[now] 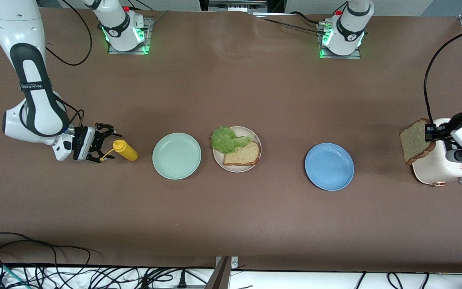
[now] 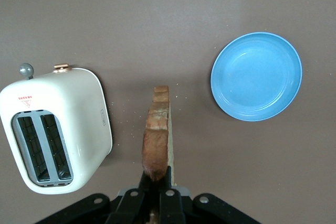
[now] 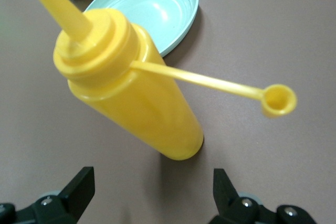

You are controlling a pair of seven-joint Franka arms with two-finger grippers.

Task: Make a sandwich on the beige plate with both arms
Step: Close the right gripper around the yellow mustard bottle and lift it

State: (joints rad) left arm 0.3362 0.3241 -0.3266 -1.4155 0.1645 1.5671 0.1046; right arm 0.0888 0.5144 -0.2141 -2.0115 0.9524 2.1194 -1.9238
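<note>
Clamped tight on a brown bread slice (image 1: 416, 141), the left gripper (image 1: 429, 132) hangs over the cream toaster (image 1: 441, 168) at the left arm's end of the table, the slice held on edge. At the right arm's end, the right gripper (image 1: 103, 147) sits low with its fingers spread wide around nothing, just beside a yellow squeeze bottle (image 1: 126, 150) that stands on the table.

On the beige plate (image 1: 251, 134), midway along the table, lies a second bread slice (image 1: 242, 154) with a ruffled lettuce leaf (image 1: 226, 139) partly on it and overhanging the rim. A mint green plate (image 1: 177, 156) sits beside it toward the right arm's end, a blue plate (image 1: 329, 166) toward the left arm's end, well apart.

Only the left wrist view shows the toaster's two empty slots (image 2: 43, 148) and crumbs scattered on the cloth near the slice's crust (image 2: 157, 135). The right wrist view shows the bottle's open cap (image 3: 278, 99) dangling on its tether, the nozzle (image 3: 55, 6), and black fingertips (image 3: 81, 187) either side of the bottle's base, not touching it.

Brown matte cloth (image 1: 231, 88) covers the table, faintly creased near the bases. Black cables (image 1: 54, 273) tangle along the edge nearest the front camera.
</note>
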